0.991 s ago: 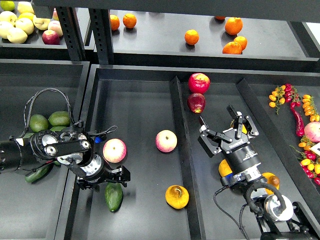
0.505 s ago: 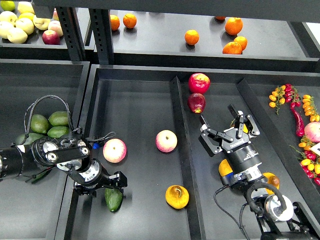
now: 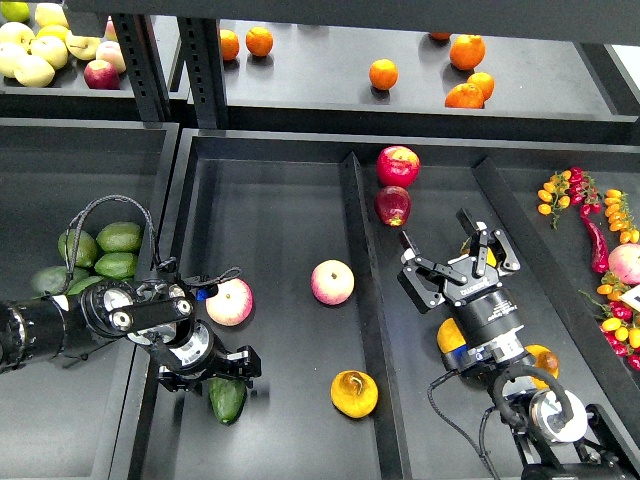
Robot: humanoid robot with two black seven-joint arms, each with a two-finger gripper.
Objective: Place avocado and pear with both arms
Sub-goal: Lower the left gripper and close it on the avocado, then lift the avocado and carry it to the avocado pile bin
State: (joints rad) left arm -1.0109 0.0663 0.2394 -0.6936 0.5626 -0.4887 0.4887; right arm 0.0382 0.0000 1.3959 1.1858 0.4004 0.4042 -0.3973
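Although both arms hang over the same long black tray point(image 3: 270, 180), only one of them is close to its fruit. Nearest the bottom edge of the head view, the dark green avocado point(image 3: 227, 399) lies on the tray floor by the left wall, its long axis running roughly near-to-far with a slight lean, and the left gripper point(image 3: 205, 368) sits directly over its far end, so close that the two overlap in the view; whether the fingers are spread, closed or already touching the skin cannot be told, since the tool is seen dark and end-on. To the right on the same floor, well apart from that avocado, rests the golden pear point(image 3: 354, 393), its brown dimple facing up. The right gripper point(image 3: 458, 262) hovers beyond the central divider over the neighbouring compartment, its fingers spread wide and empty; the pear lies nearer the camera and to the left of it, across that divider. Judging by this, the left arm is the nearer for the avocado and also for the pear. Farther back lie two pink-yellow apples point(image 3: 332, 282), then two red apples point(image 3: 397, 166).
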